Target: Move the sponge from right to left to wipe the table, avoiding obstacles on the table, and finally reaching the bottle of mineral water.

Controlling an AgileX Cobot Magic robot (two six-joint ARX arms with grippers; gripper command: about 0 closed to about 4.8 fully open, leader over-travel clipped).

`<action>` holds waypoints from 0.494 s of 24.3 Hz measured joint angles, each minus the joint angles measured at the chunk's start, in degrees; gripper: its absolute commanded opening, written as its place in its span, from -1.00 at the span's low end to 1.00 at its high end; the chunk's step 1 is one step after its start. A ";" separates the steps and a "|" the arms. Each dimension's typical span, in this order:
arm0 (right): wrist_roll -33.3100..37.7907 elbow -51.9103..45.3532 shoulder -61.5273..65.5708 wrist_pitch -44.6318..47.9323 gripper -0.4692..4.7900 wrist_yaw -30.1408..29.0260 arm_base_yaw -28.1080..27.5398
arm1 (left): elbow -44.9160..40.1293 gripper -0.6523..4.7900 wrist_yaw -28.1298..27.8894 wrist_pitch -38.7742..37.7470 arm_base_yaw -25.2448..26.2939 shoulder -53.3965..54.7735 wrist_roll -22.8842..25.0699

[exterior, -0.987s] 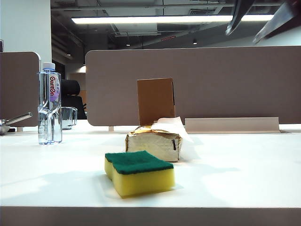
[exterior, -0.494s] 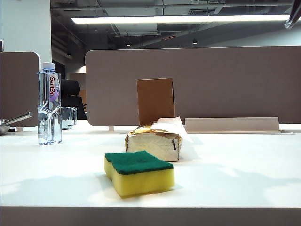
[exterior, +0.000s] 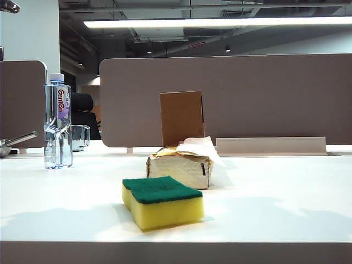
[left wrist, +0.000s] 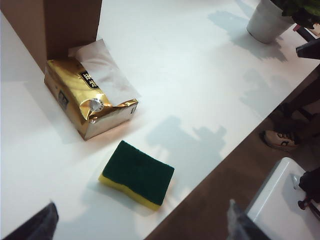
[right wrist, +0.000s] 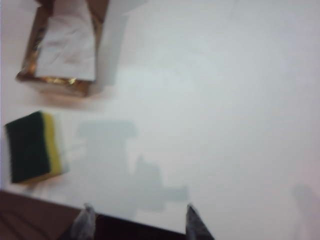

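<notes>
Office setting. Long fluorescent ceiling light [exterior: 209, 22] across the top, under dark exposed ceiling ducts [exterior: 159, 11]. Tan partition panel [exterior: 231, 93] spans the far side; a second panel [exterior: 22, 99] stands at far left. Black office chair [exterior: 83, 113] visible between them. White wall [exterior: 30, 30] upper left.

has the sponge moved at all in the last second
No. In the exterior view the sponge lies in the same spot, just in front of the tissue pack and below the cardboard box, as in both earlier pictures.
</notes>
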 measured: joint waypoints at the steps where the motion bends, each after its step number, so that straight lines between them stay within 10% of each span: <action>1: -0.09 0.00 -0.20 -1.11 0.06 -2.84 -0.02 | 0.00 0.86 0.02 -0.81 0.02 0.00 0.00; 12: -1.55 -0.02 -2.01 -8.37 0.07 -6.73 -0.94 | 0.00 0.86 1.36 -12.17 0.00 3.41 0.00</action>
